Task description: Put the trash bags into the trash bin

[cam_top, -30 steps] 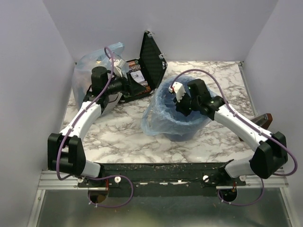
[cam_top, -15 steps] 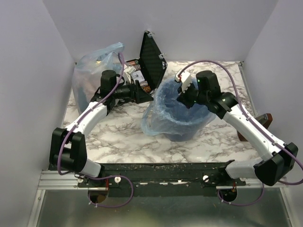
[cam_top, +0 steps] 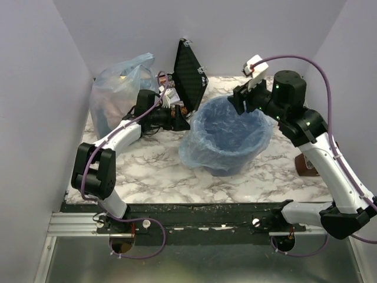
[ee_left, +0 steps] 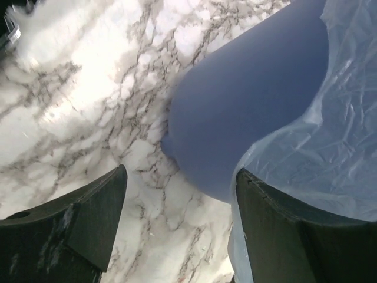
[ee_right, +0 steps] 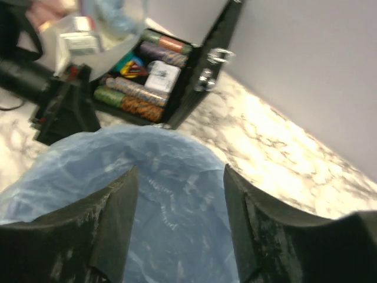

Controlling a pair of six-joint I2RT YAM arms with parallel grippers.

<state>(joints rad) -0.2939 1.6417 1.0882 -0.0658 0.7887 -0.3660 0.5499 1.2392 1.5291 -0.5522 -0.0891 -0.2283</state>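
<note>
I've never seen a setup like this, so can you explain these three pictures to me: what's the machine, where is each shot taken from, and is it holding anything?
It is two robot arms bolted to the near edge of a marble table. The wide picture looks down from above and behind them. The other two come from a camera on each wrist, looking past that arm's own dark prongs. On the table stand a blue bin lined with a thin light-blue trash bag, an open black case of chips, and a bulging clear bag of items. The left hand is beside the bin, the right hand above its far rim. Both are open and hold nothing.
</note>
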